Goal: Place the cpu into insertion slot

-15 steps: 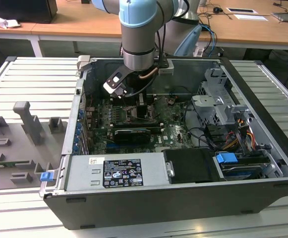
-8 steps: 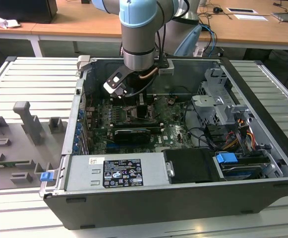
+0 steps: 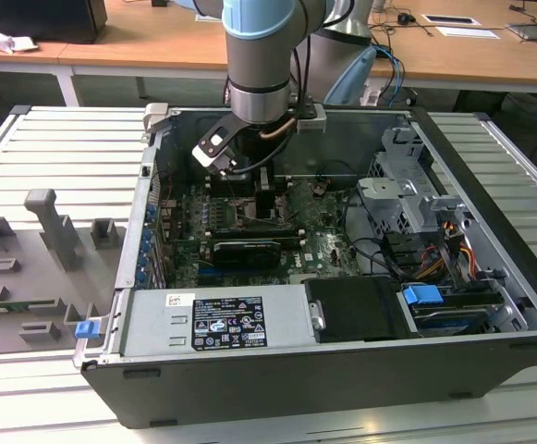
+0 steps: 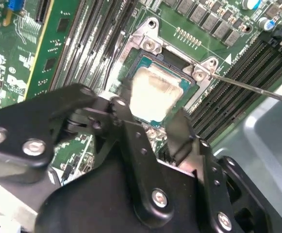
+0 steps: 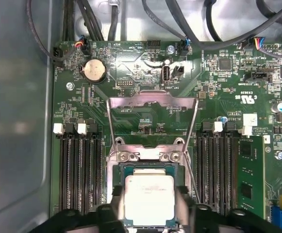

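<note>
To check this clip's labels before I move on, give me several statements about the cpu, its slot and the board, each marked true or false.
1. The pale silver square cpu lies inside the outline of the square dark insertion slot with its shiny metal frame. True.
2. The slot's metal cover plate is shut over the chip. False: it is swung back, off the slot.
3. The black gripper is right at the cpu, inside the open computer case. True.
4. The long black memory slots beside the insertion slot hold memory sticks. False: they look empty.
5. A round silver coin battery sits on the green board. True.
</note>
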Controlling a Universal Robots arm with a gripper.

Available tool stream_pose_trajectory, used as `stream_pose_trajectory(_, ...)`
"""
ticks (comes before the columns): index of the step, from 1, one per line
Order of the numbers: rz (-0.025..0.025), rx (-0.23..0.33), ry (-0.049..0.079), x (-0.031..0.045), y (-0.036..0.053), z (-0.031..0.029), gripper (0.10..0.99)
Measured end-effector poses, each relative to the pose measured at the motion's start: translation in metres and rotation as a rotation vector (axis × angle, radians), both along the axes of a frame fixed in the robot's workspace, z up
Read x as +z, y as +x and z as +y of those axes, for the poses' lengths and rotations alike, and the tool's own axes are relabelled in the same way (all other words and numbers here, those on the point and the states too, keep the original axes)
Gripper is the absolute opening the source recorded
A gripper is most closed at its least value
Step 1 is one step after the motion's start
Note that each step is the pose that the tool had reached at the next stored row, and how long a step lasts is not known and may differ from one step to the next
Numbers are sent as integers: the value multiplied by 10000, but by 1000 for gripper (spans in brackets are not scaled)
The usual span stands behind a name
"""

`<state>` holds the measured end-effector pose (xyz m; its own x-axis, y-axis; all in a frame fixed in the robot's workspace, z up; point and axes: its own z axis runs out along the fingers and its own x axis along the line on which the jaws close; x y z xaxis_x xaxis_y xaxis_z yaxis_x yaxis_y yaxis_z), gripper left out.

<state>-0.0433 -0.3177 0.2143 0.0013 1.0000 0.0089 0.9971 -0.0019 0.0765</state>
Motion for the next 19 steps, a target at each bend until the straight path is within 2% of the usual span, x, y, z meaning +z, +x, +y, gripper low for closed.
stream_pose_trajectory(5, 40, -2, -11, 38, 12, 0, 278)
stream_pose_trajectory(6, 40, -1, -10, 46, 13, 0, 157)
stream_pose_trajectory(7, 40, 0, -10, 52, 13, 0, 157)
stream_pose_trajectory(8, 40, 0, -10, 60, 13, 0, 106)
stream_pose_trajectory(19, 41, 0, -12, 92, 13, 0, 106)
